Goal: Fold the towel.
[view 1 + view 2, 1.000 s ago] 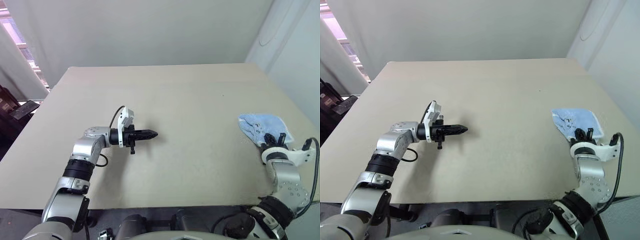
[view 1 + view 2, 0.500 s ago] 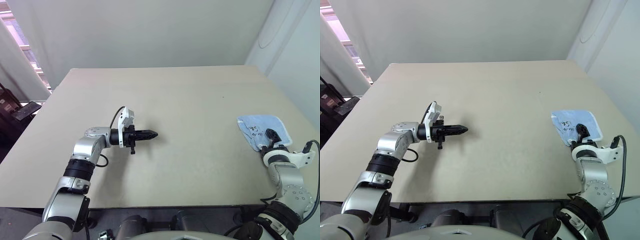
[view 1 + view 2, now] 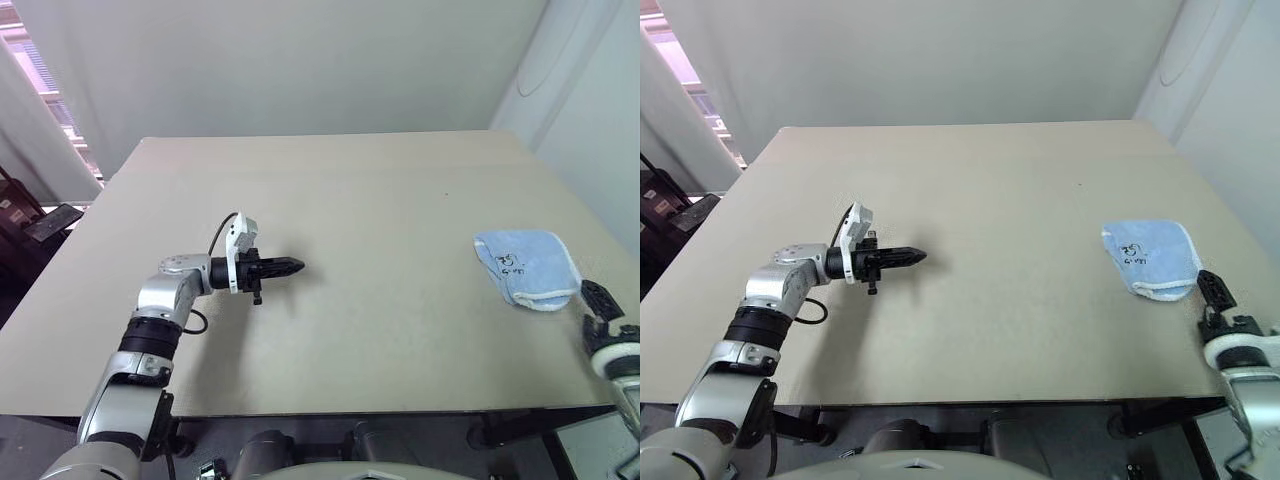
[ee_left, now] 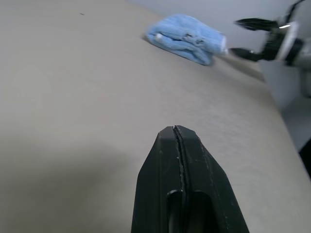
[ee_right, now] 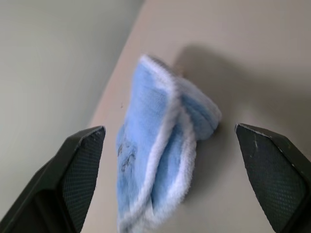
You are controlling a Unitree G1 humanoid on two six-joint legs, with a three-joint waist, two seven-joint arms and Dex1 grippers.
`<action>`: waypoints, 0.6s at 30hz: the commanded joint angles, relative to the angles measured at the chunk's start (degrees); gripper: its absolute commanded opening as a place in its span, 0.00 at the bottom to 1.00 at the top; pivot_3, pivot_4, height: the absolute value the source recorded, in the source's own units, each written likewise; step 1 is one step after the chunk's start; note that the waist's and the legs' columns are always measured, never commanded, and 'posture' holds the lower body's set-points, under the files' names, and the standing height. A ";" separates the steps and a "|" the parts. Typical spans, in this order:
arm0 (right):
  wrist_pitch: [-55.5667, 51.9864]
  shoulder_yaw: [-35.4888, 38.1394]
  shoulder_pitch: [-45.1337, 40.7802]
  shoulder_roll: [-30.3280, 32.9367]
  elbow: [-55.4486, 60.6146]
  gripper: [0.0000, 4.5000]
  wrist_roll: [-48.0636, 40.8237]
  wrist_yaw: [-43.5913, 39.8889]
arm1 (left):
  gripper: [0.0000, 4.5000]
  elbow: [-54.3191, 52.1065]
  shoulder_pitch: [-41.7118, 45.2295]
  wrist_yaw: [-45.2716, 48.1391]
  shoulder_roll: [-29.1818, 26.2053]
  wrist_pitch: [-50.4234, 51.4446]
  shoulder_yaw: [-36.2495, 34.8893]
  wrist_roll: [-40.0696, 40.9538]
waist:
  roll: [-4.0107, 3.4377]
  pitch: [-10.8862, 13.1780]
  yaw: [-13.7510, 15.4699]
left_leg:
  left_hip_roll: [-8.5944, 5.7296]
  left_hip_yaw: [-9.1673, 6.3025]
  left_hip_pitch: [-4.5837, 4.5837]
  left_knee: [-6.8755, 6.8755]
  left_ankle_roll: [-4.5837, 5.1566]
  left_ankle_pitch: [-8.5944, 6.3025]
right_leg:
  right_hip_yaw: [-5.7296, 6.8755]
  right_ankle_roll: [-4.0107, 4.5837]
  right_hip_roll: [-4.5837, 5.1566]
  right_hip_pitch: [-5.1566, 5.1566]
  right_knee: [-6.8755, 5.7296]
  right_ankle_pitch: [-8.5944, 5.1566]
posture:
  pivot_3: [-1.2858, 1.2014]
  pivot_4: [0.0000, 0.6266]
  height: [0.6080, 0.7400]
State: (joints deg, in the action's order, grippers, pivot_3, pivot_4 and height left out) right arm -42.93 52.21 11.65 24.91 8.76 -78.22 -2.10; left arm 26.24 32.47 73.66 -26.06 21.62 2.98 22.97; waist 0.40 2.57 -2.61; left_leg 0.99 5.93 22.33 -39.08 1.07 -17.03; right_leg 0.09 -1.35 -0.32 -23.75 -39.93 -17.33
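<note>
1. Nearest the robot, the right gripper [image 3: 1217, 300] is seen drawn back off the near right edge of the flat beige table [image 3: 380, 200]; its two black fingers [image 5: 77, 165] stand spread wide with nothing between them; a second ago they were closed down on the cloth, so a release and a withdrawal have just been made.
2. The left gripper [image 3: 290, 267] is held low over the near left part of the table, pointing across toward the right; its fingers are pressed together and empty; it has been drawn only slightly toward the robot's left since a second ago.
3. Further out, near the right edge, the light blue terry-cloth towel with white stitched edging [image 3: 525, 265] is left lying on the table as a compact folded bundle, well apart from the left gripper and just beyond the right one; the white edging is seen curving round its near end, and stacked layers are shown in the right wrist view [image 5: 160, 170].
4. From this the fold is judged to be made and the task close to finished; little is left beyond clearing the arms.
5. A small dark mark is seen on the towel's upper face; it cannot be read; no brand or label is made out.
</note>
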 commanded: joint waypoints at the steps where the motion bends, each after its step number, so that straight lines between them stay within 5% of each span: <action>1: 2.23 -3.90 1.87 6.48 15.81 0.99 4.54 -12.16 | 0.00 -0.85 1.83 0.26 -1.15 -1.69 -1.60 -0.01 | -0.06 0.01 -0.13 | 0.00 0.01 -0.01 0.00 0.00 0.00 | -0.02 -0.01 0.00 0.00 0.01 0.00 | 0.52 0.00 0.88; 8: 11.41 -23.95 2.18 21.17 25.30 0.99 27.47 -33.84 | 0.00 -3.86 0.01 0.92 -2.44 -3.33 -1.79 0.04 | 0.51 0.14 0.32 | 0.06 -0.03 -0.43 0.01 -0.01 -0.01 | 0.03 -0.02 -0.03 0.44 0.16 0.00 | 0.52 0.00 0.88; 18: 16.82 -37.59 -9.22 23.77 13.11 0.99 37.19 -50.15 | 0.00 -12.55 -7.61 0.22 -5.52 0.25 -6.29 4.70 | 0.61 0.17 2.02 | 0.04 0.01 0.12 0.04 0.39 -0.26 | 0.10 -0.02 0.12 0.24 0.79 0.15 | 0.52 0.00 0.88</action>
State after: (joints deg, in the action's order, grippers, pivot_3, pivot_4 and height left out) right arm -27.12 14.20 2.91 47.53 23.30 -41.65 -49.25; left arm 17.71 25.61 73.06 -30.51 20.83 -1.45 25.35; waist 1.01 2.74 -0.59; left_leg 1.03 5.94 22.45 -39.01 1.47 -17.30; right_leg 0.19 -1.37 -0.18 -23.51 -39.14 -17.19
